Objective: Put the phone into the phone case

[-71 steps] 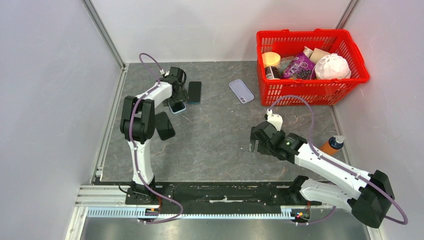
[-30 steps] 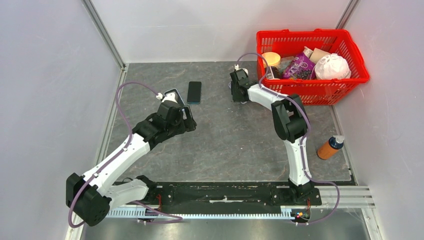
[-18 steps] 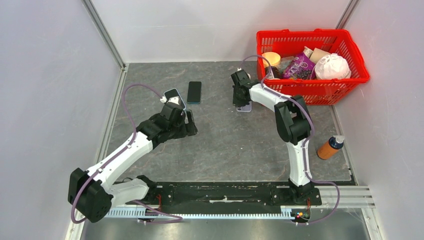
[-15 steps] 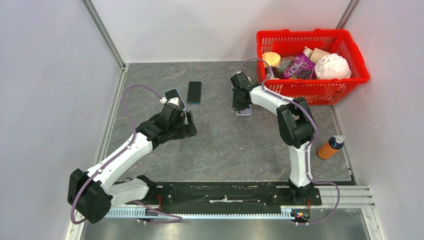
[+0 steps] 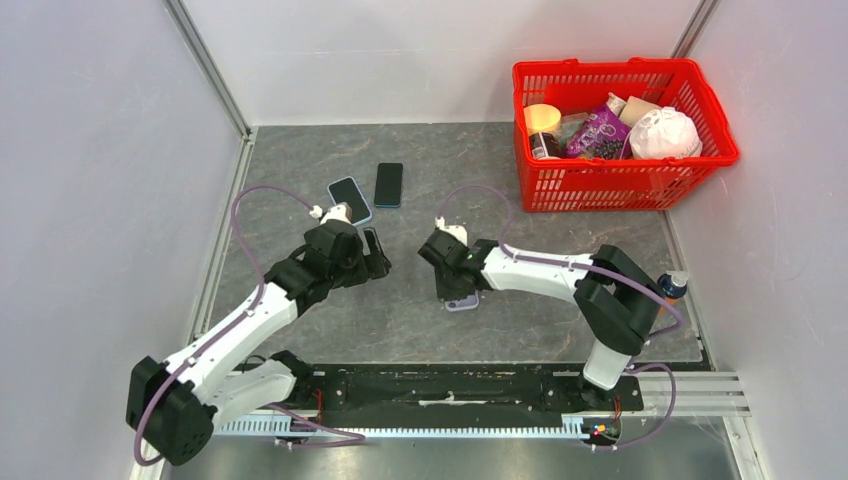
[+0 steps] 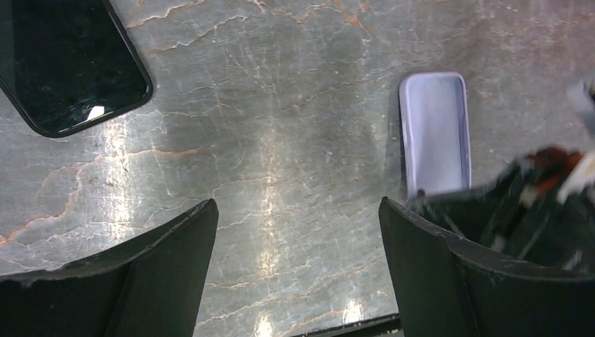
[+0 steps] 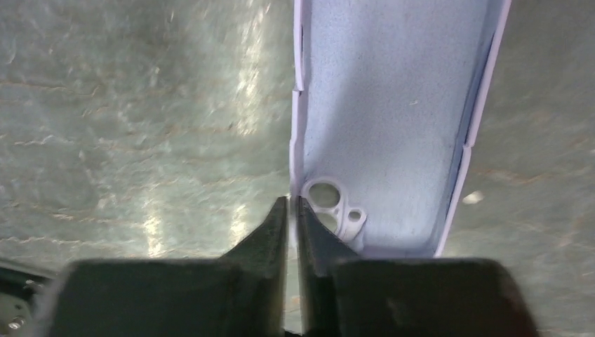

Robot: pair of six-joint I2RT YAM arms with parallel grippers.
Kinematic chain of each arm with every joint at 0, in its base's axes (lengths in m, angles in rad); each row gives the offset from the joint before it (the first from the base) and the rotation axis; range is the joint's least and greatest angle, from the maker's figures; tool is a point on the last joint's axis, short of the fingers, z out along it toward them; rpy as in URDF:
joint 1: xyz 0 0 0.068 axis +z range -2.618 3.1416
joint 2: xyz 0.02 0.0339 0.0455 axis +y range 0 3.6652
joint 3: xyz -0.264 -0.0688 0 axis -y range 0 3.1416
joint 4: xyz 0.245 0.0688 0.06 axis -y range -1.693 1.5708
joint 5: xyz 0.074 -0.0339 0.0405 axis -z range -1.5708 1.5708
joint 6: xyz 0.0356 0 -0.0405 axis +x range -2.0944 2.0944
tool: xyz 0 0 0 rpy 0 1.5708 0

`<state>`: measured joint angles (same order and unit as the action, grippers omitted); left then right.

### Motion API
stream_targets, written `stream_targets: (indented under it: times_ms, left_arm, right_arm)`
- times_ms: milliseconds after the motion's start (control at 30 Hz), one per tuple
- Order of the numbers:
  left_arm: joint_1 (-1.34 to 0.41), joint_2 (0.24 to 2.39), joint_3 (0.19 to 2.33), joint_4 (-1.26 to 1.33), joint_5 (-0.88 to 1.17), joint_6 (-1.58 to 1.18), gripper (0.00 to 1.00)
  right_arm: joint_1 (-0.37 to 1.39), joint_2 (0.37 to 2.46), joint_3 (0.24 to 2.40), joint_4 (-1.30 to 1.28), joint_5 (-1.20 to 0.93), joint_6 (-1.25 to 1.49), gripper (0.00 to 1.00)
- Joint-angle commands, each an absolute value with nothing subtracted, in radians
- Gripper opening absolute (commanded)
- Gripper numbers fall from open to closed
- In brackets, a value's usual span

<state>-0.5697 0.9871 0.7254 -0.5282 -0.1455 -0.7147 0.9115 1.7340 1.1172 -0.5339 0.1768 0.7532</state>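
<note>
Right now we have the right gripper [image 7: 293, 205] pinched together on one long wall of the lavender phone case [image 7: 393, 105], close to the camera cut-out, with the case's open side facing up. In the top view the case sits near the centre of the frame, low on the table [image 5: 430, 160], under that gripper. We cannot tell whether it rests on the surface or is raised a little. The left gripper [image 6: 298, 270] hangs just left of centre, its jaws wide apart with nothing between them. Two handsets lie flat above it, side by side toward the upper left: a pale-rimmed phone [image 5: 350, 200] and a dark phone [image 5: 388, 184]. We cannot say which one fits the case, and both are well apart from it.

We judge the step in hand to be setting the case where a phone can go in. To do it well we should lay it flat, open side up, with bare table all round, and let go without flicking the thin wall. A pinch on one rim gives little hold against twisting, so any carry should be slow and level. The free arm then needs to take a phone by its long edges, line up the lens end with the cut-out, seat one end first and press the rest down.
</note>
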Motion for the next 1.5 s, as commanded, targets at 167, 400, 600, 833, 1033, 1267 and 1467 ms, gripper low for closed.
stream_targets:
  times_ms: [167,400,600,833,1033,1267,1467]
  left_arm:
    - [-0.568,1.188,0.789,-0.405,-0.321,-0.753,0.94]
    - [-0.477,1.610,1.109,-0.323,-0.274,-0.510,1.00]
    - [-0.431,1.998,1.498,-0.426,-0.294,-0.346,1.00]
    - [-0.383,2.209,1.787,-0.498,-0.282,-0.234,1.00]
    - [-0.355,2.306,1.914,-0.550,-0.237,-0.217,1.00]
    - [-0.354,2.368,1.951,-0.581,-0.192,-0.195,1.00]
    - [-0.354,2.396,1.965,-0.590,-0.162,-0.201,0.96]
  right_arm:
    - [0.976,1.561,1.038,-0.509,0.308,0.884,0.87]
    - [0.932,1.269,0.954,-0.586,0.428,0.846,0.97]
    - [0.881,1.101,0.912,-0.609,0.399,0.802,0.97]
    - [0.876,1.029,0.894,-0.623,0.393,0.781,0.97]
    - [0.871,1.069,0.923,-0.622,0.387,0.762,0.97]
    - [0.862,1.136,0.963,-0.617,0.376,0.749,0.97]
    - [0.848,1.164,0.978,-0.601,0.362,0.741,0.97]
